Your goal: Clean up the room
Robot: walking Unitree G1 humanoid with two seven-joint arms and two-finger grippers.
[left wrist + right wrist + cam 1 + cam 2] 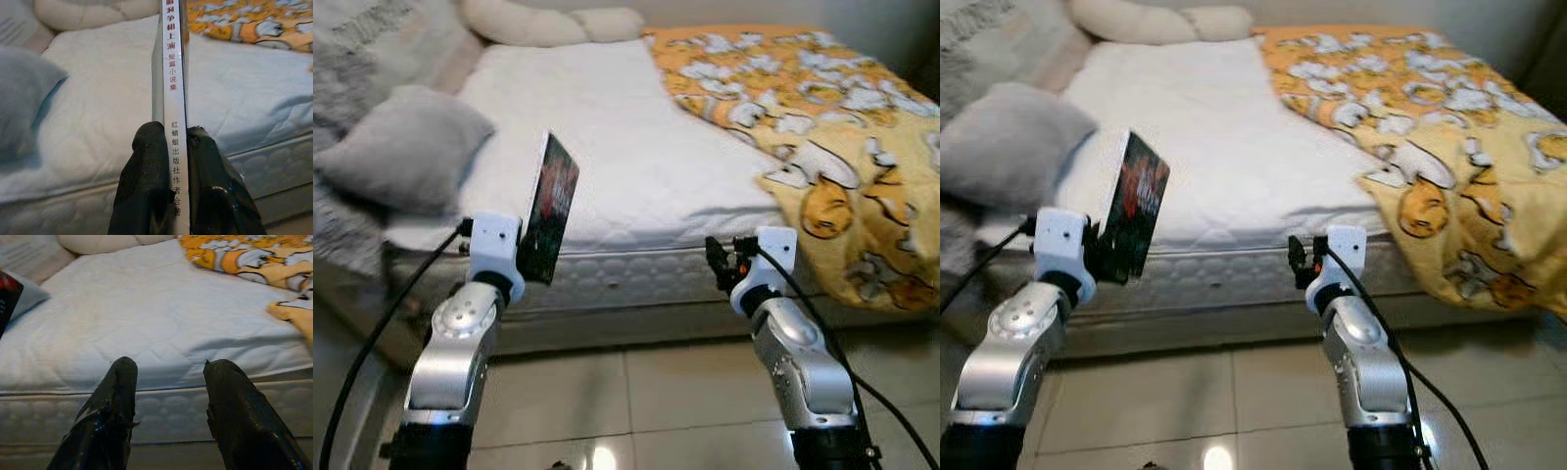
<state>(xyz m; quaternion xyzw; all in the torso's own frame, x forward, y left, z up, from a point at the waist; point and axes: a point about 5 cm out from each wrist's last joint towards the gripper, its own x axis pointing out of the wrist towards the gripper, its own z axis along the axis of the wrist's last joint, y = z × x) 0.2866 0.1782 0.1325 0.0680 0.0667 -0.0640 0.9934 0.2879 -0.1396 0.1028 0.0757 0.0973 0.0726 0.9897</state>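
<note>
Left gripper point(168, 147) clamped on a book point(550, 207), fingers point(146, 161) pinching its lower end, spine facing the wrist camera. Book's long axis runs straight out from the jaws, tilted upward toward the bed point(626, 147). Right gripper point(168, 369) empty, fingers spread apart, before the mattress edge.

Bedroom of a home: a bed point(636, 166) with bare white quilted mattress, an orange patterned blanket point(822, 117) spread over its far side, a grey pillow point(406, 147) and cream bolster point(548, 22) near the head, pale glossy floor tiles point(636, 401) below
</note>
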